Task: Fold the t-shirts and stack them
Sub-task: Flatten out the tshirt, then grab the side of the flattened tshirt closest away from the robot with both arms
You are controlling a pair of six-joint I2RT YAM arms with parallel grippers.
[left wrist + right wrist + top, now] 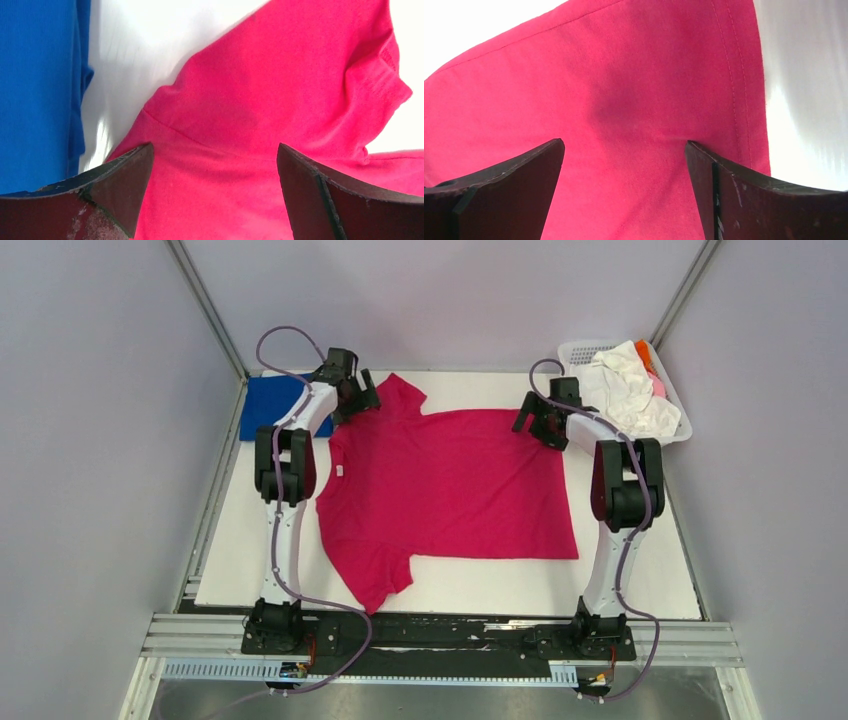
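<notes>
A magenta-red t-shirt [450,485] lies spread flat on the white table, neck to the left, hem to the right. My left gripper [352,400] is open just above its far shoulder by the far sleeve [320,75]; in the left wrist view my left gripper [215,165] has cloth under its jaws. My right gripper [535,425] is open over the far hem corner [744,100]; in the right wrist view my right gripper [624,160] has its jaws spread over the cloth. A folded royal-blue t-shirt [268,405] lies at the far left and shows in the left wrist view [35,90].
A white lattice basket [585,352] at the far right holds white, pink and orange shirts [630,390]. Bare white table [480,585] runs along the near edge. Grey walls close in on both sides.
</notes>
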